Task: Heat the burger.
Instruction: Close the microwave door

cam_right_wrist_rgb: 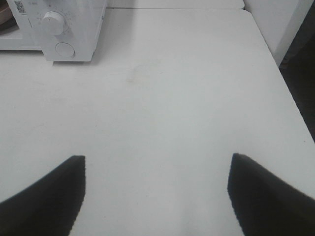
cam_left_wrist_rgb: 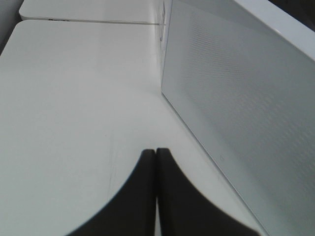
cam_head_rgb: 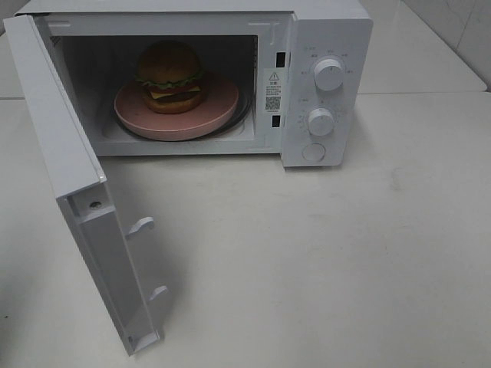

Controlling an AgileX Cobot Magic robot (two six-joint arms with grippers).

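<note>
The burger (cam_head_rgb: 169, 75), with a golden-brown bun, lettuce and cheese, sits on a round pink plate (cam_head_rgb: 178, 116) inside the white microwave (cam_head_rgb: 326, 31). Its door (cam_head_rgb: 73, 180) stands swung wide open toward the front left. Neither arm shows in the high view. In the left wrist view my left gripper (cam_left_wrist_rgb: 156, 152) is shut with its dark fingertips touching and nothing between them, just outside the door's outer face (cam_left_wrist_rgb: 246, 98). In the right wrist view my right gripper (cam_right_wrist_rgb: 156, 164) is open over bare table, well away from the microwave's control panel (cam_right_wrist_rgb: 64, 29).
Two white knobs (cam_head_rgb: 328, 73) and a round button (cam_head_rgb: 313, 152) sit on the microwave's right panel. The white table (cam_head_rgb: 322, 261) stretches in front and to the right. A table edge (cam_right_wrist_rgb: 290, 93) with a dark gap lies beside the right gripper.
</note>
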